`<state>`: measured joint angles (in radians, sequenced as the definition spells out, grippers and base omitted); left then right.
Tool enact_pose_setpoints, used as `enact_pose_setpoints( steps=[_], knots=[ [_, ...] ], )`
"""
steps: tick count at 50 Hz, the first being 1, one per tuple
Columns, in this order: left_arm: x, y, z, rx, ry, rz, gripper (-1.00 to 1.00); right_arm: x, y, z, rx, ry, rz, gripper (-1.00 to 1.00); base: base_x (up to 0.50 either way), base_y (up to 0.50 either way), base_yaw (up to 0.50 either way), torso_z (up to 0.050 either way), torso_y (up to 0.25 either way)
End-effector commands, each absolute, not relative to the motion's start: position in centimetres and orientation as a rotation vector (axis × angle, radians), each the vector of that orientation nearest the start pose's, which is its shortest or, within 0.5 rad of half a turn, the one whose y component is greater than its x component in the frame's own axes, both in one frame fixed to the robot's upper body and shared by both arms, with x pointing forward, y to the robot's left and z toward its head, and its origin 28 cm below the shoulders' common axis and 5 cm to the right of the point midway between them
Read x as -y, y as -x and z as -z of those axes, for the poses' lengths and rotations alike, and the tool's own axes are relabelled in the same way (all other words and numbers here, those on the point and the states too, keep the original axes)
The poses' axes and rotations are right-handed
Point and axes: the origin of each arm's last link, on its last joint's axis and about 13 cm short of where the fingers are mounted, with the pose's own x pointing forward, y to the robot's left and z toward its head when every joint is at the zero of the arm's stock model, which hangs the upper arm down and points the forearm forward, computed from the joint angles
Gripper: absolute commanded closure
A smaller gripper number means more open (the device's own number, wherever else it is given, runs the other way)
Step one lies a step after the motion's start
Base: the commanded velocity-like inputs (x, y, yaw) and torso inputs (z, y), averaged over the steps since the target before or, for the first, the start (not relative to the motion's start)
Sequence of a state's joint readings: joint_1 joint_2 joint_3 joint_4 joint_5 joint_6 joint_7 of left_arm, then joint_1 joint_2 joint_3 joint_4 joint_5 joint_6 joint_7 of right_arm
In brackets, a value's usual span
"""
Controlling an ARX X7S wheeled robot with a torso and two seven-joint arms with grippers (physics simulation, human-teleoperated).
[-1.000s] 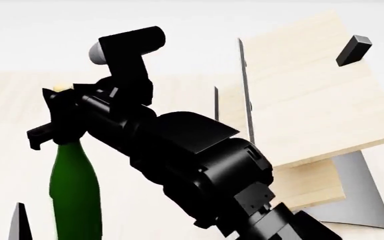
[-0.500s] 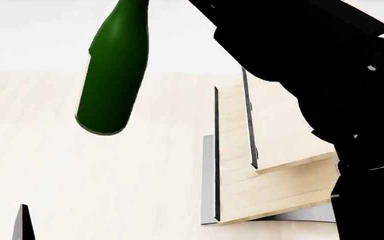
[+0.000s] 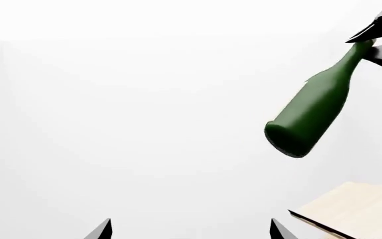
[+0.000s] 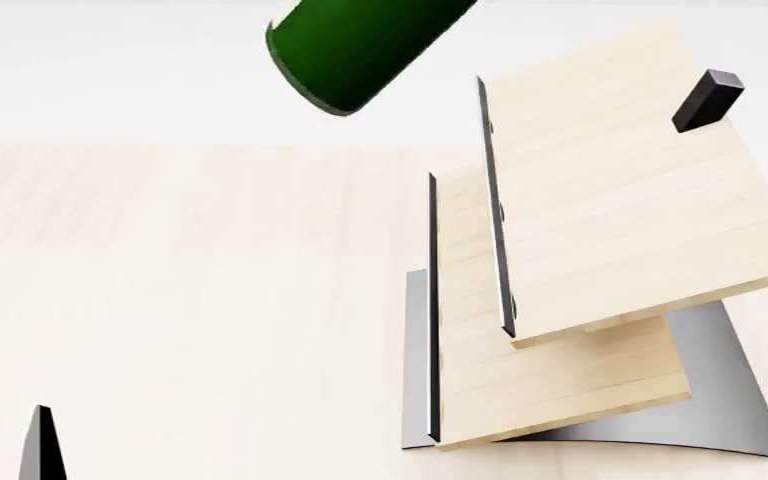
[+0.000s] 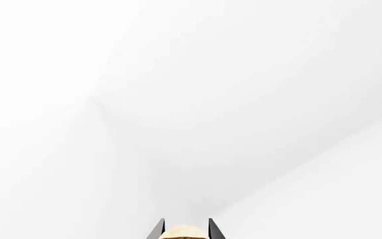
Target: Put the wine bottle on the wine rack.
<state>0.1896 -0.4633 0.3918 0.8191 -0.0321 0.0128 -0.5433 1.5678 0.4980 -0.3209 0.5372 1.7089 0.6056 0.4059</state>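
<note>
Wine bottle (image 3: 314,117) hanging tilted in mid-air, base down, well above the wine rack (image 4: 598,260) and off toward its left in the head view. Right gripper (image 5: 183,230) pinching the neck up by the tan cork (image 5: 181,233). Left gripper (image 3: 189,230) sitting low with fingers spread wide, holding nothing.

No readable text, label or number shows on anything.

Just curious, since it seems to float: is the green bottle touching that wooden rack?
Apart. In the left wrist view the wine bottle hangs in the air, with clear white background between its base and the wine rack below.
</note>
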Motion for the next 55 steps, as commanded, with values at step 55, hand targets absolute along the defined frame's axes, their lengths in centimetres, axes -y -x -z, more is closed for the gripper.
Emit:
enact_pose_setpoints(
  steps=[55],
  knots=[
    [-19.1,-13.2,-13.2,0.543,-0.046,0.042,-1.0,26.8,-33.7,-32.8,0.168,-1.249,-0.158,1.0,0.0,0.0,0.0,0.0,0.001]
  ],
)
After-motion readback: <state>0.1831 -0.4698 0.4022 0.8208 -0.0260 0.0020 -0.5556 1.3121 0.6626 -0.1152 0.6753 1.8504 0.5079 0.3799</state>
